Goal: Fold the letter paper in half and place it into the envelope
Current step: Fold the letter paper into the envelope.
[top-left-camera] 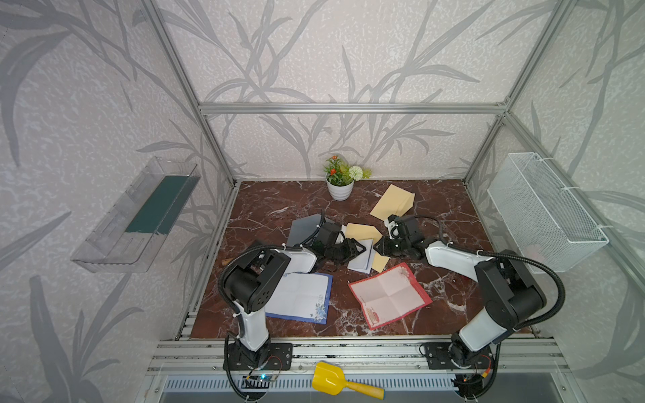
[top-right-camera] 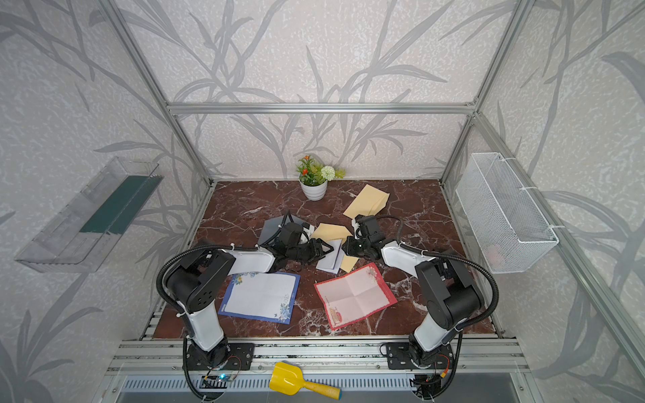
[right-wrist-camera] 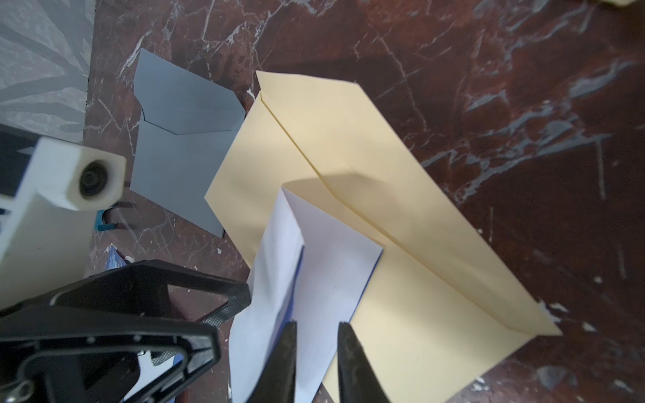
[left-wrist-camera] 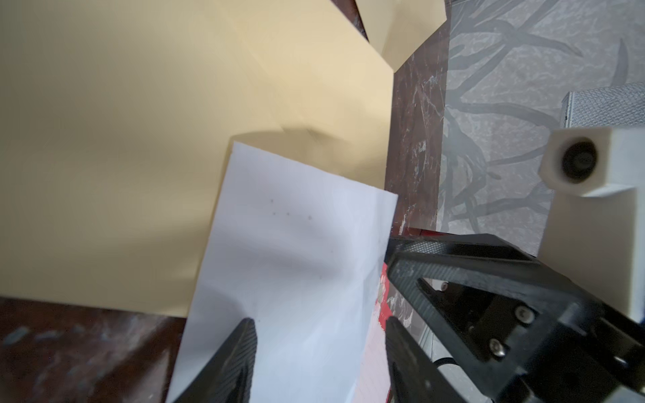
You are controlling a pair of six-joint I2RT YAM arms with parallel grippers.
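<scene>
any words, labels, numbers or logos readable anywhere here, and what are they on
No text can be read.
red-bordered paper: small printed emblem in one corner, too small to read.
blue-bordered paper: flower print, no legible words.
folded white paper and yellow envelope: blank on the sides shown.

Top views: the paired lenses are sitting high at the cell's front edge, looking down and rearward. Both are taking in the whole table from afar.
Left wrist view: is riding very near the cream envelope and white letter, facing across toward the right wrist camera.
Right wrist view: is looking steeply down from close in, sharing that envelope and letter and catching the left wrist camera.
</scene>
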